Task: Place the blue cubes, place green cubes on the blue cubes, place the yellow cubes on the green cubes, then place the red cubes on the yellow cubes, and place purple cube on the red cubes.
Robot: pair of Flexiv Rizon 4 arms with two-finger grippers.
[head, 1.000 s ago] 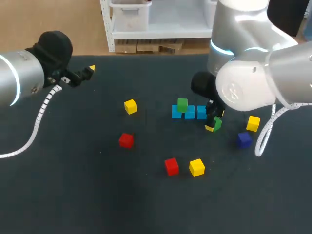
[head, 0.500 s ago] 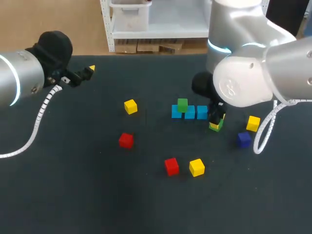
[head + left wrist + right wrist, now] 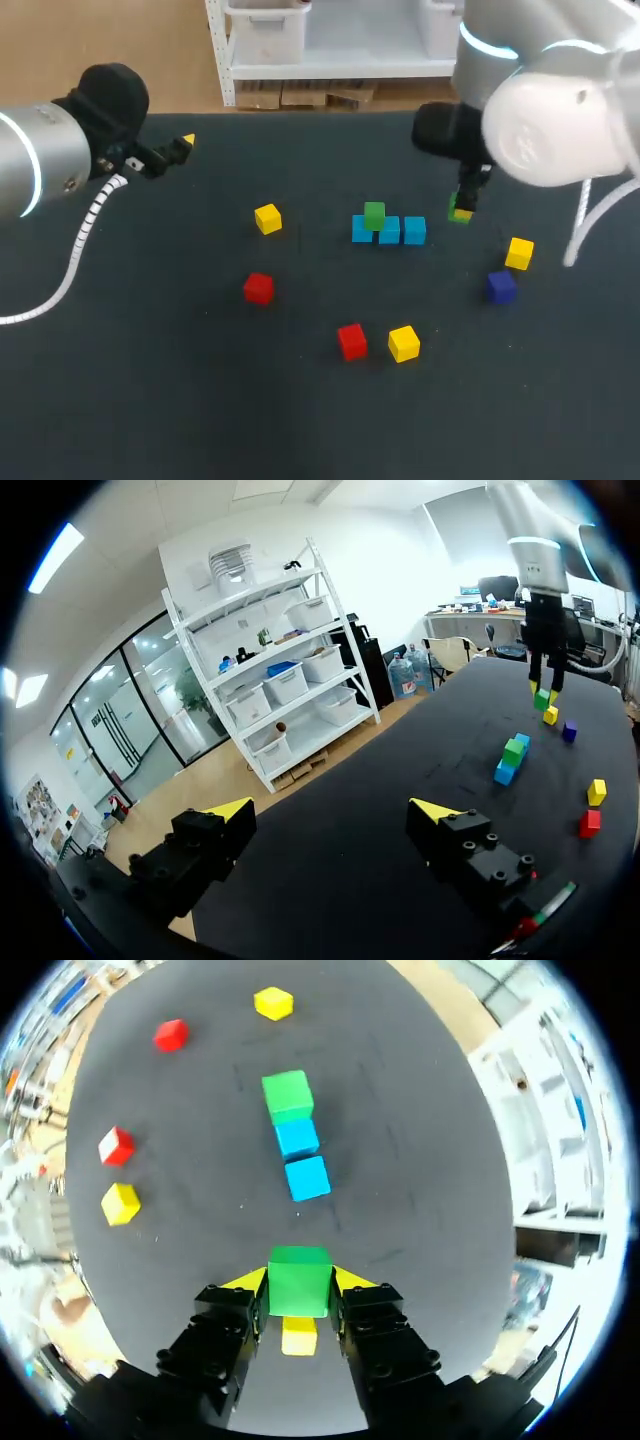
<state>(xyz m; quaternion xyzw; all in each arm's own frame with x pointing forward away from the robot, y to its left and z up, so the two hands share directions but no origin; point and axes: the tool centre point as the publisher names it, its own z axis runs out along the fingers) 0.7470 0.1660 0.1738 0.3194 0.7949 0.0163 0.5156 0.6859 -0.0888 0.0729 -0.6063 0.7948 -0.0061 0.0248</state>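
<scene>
Right gripper (image 3: 298,1278) clamped on held green cube (image 3: 298,1285), a finger on each of two opposite faces, cube square to the fingers, raised above the table (image 3: 180,400) just right of the blue row. Blue cubes (image 3: 402,231) lie slightly apart in a line, long axis left-right in head view, running straight ahead of the right gripper. Stacked green cube (image 3: 374,214) straddles the left-end and middle blues. Left gripper (image 3: 332,810) spread wide, empty, at the table's far left.

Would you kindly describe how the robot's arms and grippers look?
Both the left arm and right arm are rounded silver-grey shells with a glowing blue ring, black wrist and white coiled cable. The left gripper and right gripper are black, blocky and yellow-tipped.
</scene>
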